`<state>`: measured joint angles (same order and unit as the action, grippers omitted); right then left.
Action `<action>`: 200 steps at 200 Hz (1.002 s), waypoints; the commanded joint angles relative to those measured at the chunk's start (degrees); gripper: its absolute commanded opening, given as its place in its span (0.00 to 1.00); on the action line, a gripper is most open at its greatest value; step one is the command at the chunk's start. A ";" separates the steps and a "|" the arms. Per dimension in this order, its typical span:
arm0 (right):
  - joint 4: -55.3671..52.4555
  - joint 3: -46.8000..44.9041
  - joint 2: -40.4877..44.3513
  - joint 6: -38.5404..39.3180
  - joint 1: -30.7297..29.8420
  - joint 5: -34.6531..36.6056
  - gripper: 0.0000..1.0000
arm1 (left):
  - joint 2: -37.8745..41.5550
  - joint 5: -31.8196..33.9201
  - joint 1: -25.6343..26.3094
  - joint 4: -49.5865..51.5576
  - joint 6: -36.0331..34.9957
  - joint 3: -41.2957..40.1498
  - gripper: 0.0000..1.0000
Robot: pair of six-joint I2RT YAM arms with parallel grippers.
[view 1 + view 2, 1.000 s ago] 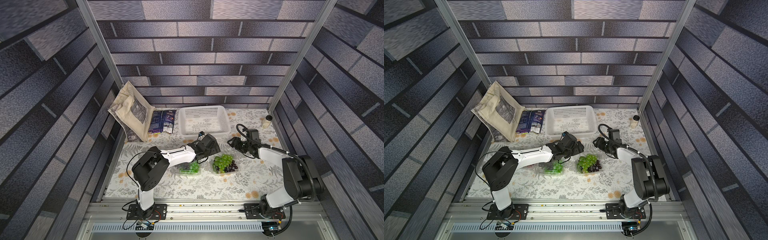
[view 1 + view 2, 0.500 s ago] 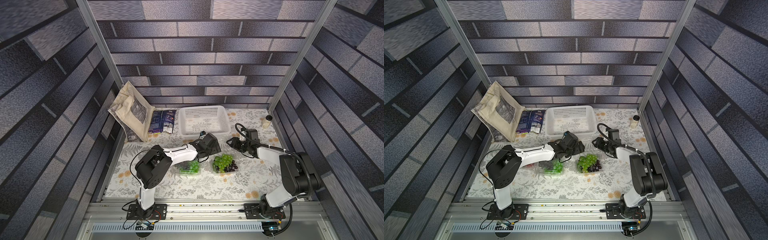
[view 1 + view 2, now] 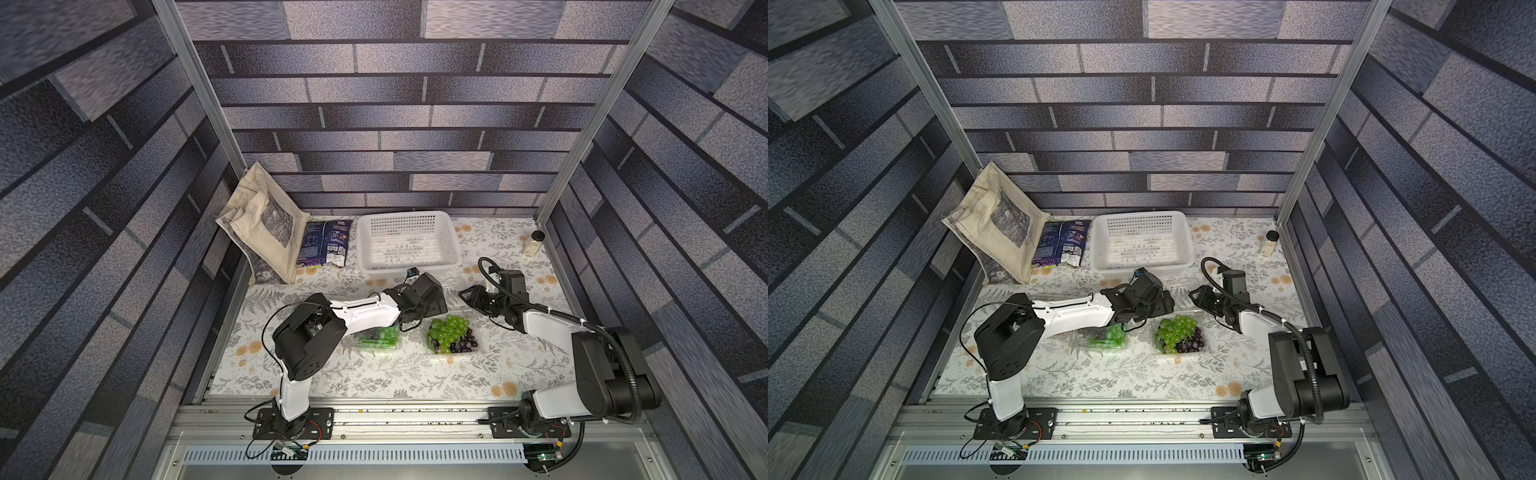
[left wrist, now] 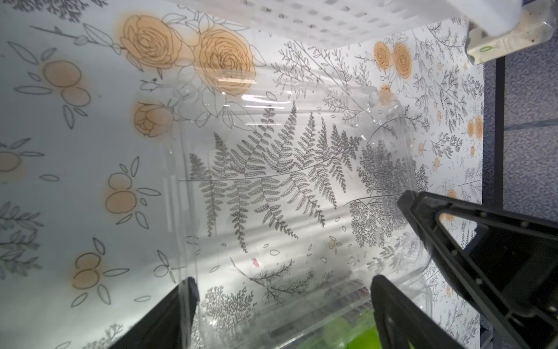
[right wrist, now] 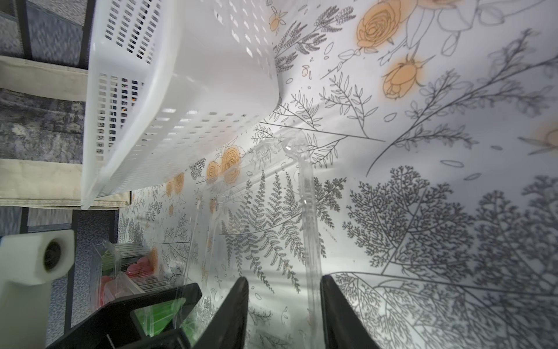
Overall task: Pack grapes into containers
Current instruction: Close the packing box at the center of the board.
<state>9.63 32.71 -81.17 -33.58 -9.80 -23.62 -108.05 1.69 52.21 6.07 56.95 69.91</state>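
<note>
At frame centre the right gripper [image 5: 283,281], narrow, straddles the open lid [image 5: 308,211] of the container [image 3: 436,353] with grapes [image 3: 449,328], probably to fold it shut; the left gripper [image 4: 283,281] is wide.

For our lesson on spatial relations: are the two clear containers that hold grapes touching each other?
Apart. Both top views show a strip of floral tablecloth between the green-grape container and the mixed-grape container.
</note>
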 commanded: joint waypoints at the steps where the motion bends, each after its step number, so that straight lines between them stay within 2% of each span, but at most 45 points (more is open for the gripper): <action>1: -1.27 -1.44 3.22 -0.34 -0.18 -1.57 0.41 | 2.58 0.06 0.90 -0.44 -0.87 -0.26 0.92; 128: -4.35 -4.84 10.74 0.12 -0.19 -1.60 0.41 | 5.71 2.34 2.72 0.00 -1.29 -1.34 0.92; 200: -2.65 -0.72 6.90 1.37 -0.13 -1.32 0.42 | 5.91 2.83 -0.12 -0.79 -2.66 -0.55 0.92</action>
<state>6.26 28.93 -72.34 -33.10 -9.72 -23.70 -104.68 3.84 53.36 6.02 56.49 68.95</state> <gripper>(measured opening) 0.425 0.921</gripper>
